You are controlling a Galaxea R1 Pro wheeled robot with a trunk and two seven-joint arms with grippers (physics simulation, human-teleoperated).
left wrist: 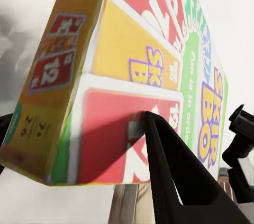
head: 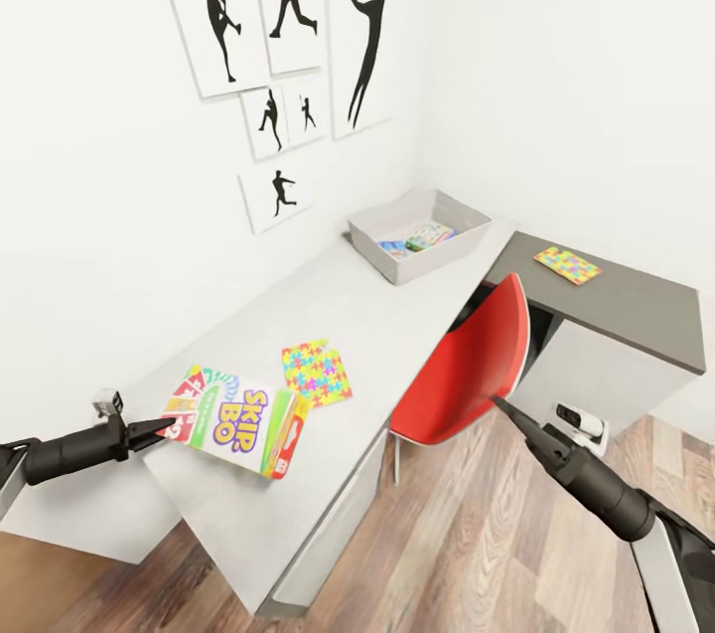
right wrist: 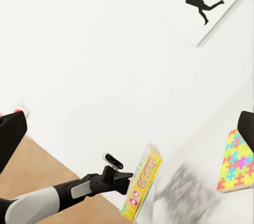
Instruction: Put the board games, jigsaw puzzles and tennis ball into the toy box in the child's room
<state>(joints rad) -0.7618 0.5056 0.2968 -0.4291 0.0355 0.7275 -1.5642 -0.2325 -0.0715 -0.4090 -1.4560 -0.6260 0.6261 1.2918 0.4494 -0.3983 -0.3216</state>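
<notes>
My left gripper (head: 167, 428) is shut on the end of a Skip-Bo board game (head: 241, 419), a flat colourful box held tilted at the near end of the pale table (head: 397, 315). In the left wrist view one finger (left wrist: 172, 174) lies across the box cover (left wrist: 132, 65). A jigsaw puzzle (head: 316, 373) lies flat on the table just beyond the box. The grey toy box (head: 467, 240) stands at the far corner with a board game (head: 429, 236) inside. A second jigsaw puzzle (head: 567, 265) lies on the dark side desk. My right gripper (head: 499, 402) hangs open by the red chair, holding nothing.
A red chair (head: 467, 365) is tucked under the table between my arms. The dark grey side desk (head: 636, 315) joins the table at the right. Silhouette pictures (head: 288, 27) hang on the white wall. Wood-plank floor (head: 477, 534) lies below.
</notes>
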